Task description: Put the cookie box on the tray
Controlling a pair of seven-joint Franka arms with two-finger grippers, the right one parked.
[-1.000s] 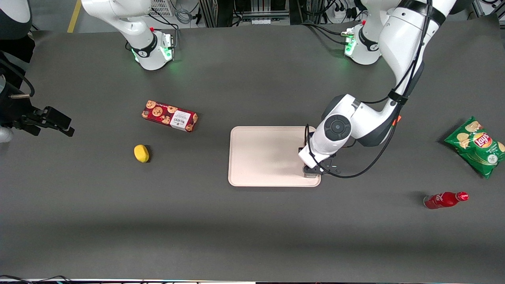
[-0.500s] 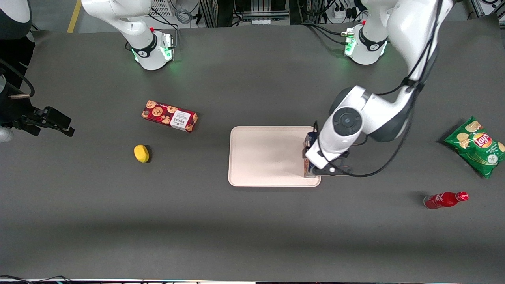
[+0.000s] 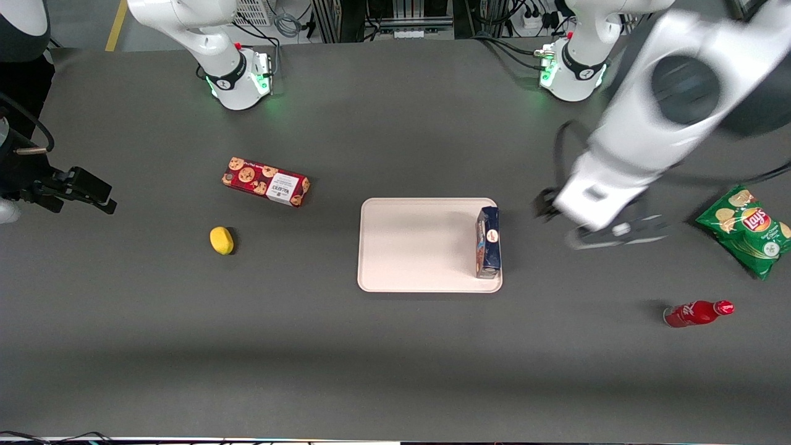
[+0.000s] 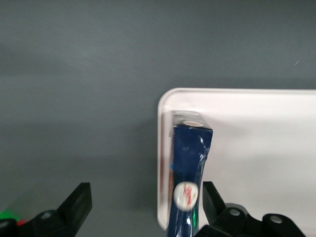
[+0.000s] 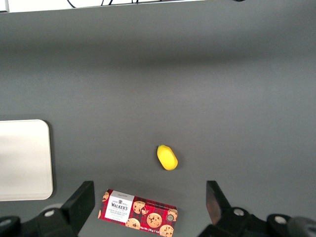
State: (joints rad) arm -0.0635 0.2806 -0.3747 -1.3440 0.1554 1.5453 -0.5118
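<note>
The cookie box, dark navy with a white oval logo, stands on its narrow side on the pale pinkish tray, at the tray's edge toward the working arm's end. My left gripper is raised above the table beside the tray, toward the working arm's end, apart from the box. In the left wrist view the gripper is open and empty, with the cookie box and the tray's corner well below it.
A long red cookie box and a yellow lemon lie toward the parked arm's end. A green chips bag and a red bottle lie toward the working arm's end, close to the gripper.
The gripper has let go of the cookie box, risen and swung away toward the working arm's end. The box stays standing on the tray.
</note>
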